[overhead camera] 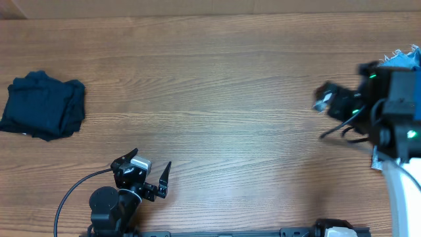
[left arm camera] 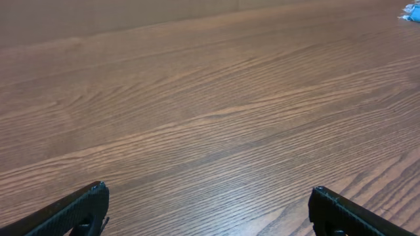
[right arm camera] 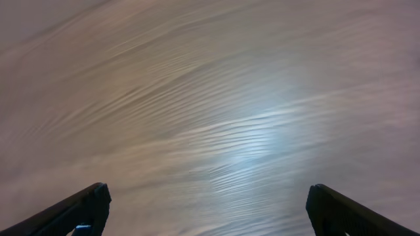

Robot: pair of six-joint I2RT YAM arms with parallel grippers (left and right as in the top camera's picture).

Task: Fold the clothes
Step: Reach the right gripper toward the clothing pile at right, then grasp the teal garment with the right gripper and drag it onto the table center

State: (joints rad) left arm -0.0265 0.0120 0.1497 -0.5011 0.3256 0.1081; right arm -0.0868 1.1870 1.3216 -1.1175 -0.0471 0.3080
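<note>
I get only a frayed corner of the pale blue cloth (overhead camera: 409,58), probably denim; the right arm (overhead camera: 395,99) and the frame edge hide the rest. My right wrist view blurs the table (right arm camera: 210,98).

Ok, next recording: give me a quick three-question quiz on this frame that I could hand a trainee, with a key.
1. True or false: the dark navy garment lies at the left of the overhead view, touched by neither gripper.
2. The left gripper is: A) open and empty; B) shut on fabric; C) shut and empty.
3. Fill in: pale blue frayed fabric shows at the overhead view's upper ___ edge.
Key: 1 true; 2 A; 3 right.
</note>
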